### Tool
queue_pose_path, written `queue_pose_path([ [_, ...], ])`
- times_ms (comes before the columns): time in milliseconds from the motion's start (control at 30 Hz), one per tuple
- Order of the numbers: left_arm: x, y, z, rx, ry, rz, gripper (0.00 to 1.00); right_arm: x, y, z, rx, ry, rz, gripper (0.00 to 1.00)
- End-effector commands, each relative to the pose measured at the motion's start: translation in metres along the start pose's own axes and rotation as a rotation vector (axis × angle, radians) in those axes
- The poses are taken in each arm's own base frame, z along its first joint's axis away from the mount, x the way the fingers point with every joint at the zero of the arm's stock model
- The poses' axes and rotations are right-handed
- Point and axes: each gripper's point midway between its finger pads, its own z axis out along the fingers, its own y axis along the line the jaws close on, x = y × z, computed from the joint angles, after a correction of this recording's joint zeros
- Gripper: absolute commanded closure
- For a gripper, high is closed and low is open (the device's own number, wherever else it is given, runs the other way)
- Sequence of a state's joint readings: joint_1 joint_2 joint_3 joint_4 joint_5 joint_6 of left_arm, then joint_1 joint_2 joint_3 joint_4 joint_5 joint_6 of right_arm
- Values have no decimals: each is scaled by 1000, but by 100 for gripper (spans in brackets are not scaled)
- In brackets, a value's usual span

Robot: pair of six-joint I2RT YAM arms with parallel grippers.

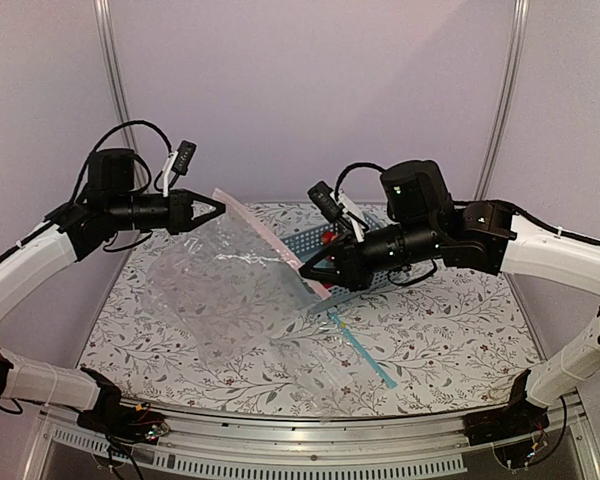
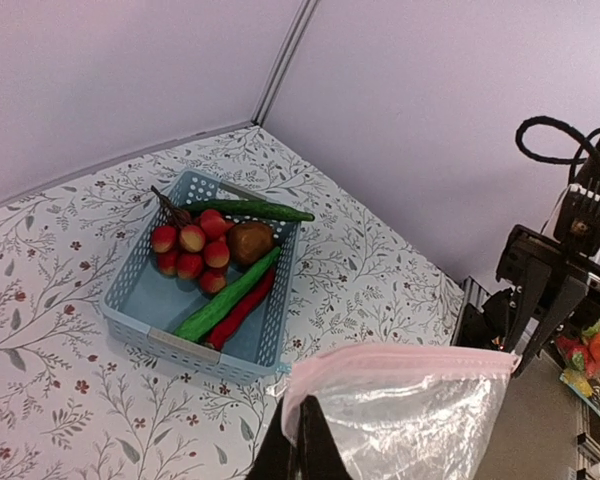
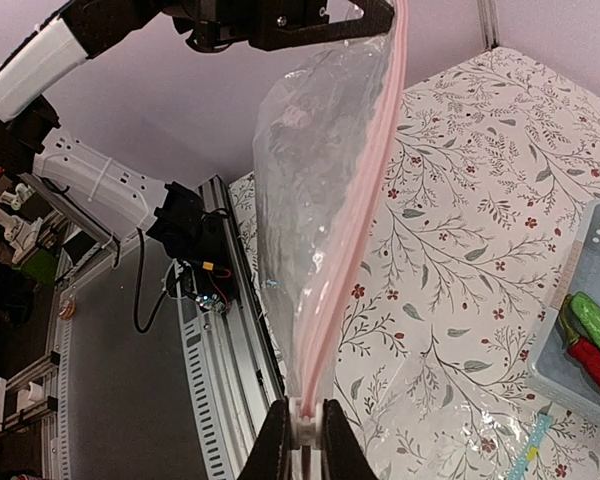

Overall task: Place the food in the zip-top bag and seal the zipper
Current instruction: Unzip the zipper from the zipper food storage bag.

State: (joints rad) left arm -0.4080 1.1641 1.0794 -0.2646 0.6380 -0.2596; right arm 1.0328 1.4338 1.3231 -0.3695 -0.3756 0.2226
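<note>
Mid-frame, my left gripper (image 1: 216, 210) and right gripper (image 1: 307, 268) each pinch an end of the pink zipper (image 1: 263, 233), holding the zip-top bag (image 1: 225, 285) stretched; the food (image 2: 212, 262) lies in the blue basket (image 2: 185, 343) behind it.

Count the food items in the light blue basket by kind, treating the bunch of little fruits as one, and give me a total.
Bunch of small red-yellow round fruits: 1
Long green vegetables: 2
Long red chili: 1
Brown oval lump: 1
Total in the basket: 5
</note>
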Motion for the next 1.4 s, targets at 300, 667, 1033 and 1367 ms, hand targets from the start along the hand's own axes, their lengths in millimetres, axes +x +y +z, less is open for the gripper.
queue_pose_path([
  [300, -20, 39, -20, -163, -107, -8, 100, 17, 7, -10, -19, 49, 27, 100],
  [667, -24, 45, -28, -184, -131, -13, 100, 20, 5, -12, -10, 52, 35, 100],
  [1033, -23, 34, -25, -98, -131, -6, 100, 18, 5, -12, -7, 38, 38, 95],
  [1367, 3, -63, -10, 359, -8, 118, 100, -14, -14, -41, 171, -116, 36, 28],
])
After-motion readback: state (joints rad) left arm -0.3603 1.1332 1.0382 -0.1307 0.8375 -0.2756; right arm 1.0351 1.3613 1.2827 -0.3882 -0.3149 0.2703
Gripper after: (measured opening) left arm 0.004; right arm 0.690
